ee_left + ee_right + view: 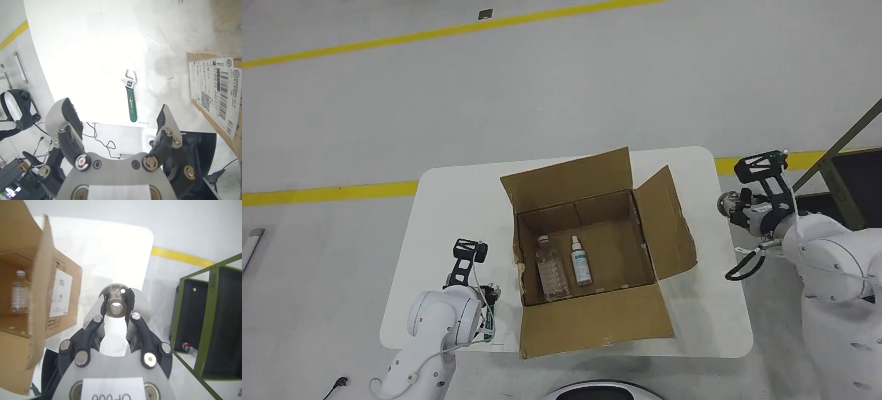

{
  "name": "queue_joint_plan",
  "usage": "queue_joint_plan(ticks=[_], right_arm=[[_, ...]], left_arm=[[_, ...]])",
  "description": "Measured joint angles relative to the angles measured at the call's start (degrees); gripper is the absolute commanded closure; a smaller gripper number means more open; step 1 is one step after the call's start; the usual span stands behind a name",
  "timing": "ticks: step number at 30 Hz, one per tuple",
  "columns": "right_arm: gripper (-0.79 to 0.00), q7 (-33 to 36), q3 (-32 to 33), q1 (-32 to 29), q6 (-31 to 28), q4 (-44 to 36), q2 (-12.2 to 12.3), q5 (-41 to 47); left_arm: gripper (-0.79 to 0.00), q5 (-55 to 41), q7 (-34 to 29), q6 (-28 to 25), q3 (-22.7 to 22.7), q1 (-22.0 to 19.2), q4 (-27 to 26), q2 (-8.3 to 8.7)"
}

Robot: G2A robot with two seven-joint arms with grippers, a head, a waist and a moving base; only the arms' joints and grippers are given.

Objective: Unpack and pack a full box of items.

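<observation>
A white bench (462, 230) carries an open cardboard box (597, 318) at its middle, all four flaps folded outward. Inside the box, a clear water bottle (551, 268) and a smaller spray bottle (581, 260) lie side by side on the floor of the box, toward its left half.

The left gripper (115, 113) hangs over the bench's near left part, beside the box. Its fingers (70, 115) are spread wide with nothing between them. Just past them a green-handled adjustable wrench (130, 100) lies flat on the bench, the end of its handle at the bench's near edge, apart from the box's labelled flap.

The right gripper (118, 300) is held off the bench's right edge, near the far corner. Its fingers (130, 302) are clamped on a short metal bushing (113, 293) with a flange and a hole through its middle. To the right stands a green-framed rack (213, 306) with dark panels.
</observation>
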Motion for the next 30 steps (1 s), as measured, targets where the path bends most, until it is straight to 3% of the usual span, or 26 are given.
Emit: queue_joint_plan(ticks=[4,9,14,19,30], right_arm=[[0.000,-1.7,1.5,-1.0,-1.1,-5.2,0.1,5.6],[0.000,-3.4,1.8,-0.5,-4.2,-5.1,0.4,16.0],[0.000,-4.1,-0.7,0.2,-6.3,-5.3,0.7,21.1],[0.000,-4.4,-9.6,2.7,-9.5,-0.2,0.7,21.7],[0.000,-5.3,-31.4,11.5,-5.4,13.4,-1.0,15.8]], left_arm=[[-0.785,0.0,0.0,0.0,0.0,0.0,0.0,0.00],[-0.785,0.0,0.0,0.0,0.0,0.0,0.0,0.00],[-0.785,0.0,0.0,0.0,0.0,0.0,0.0,0.00],[-0.785,0.0,0.0,0.0,0.0,0.0,0.0,0.00],[-0.785,0.0,0.0,0.0,0.0,0.0,0.0,0.00]])
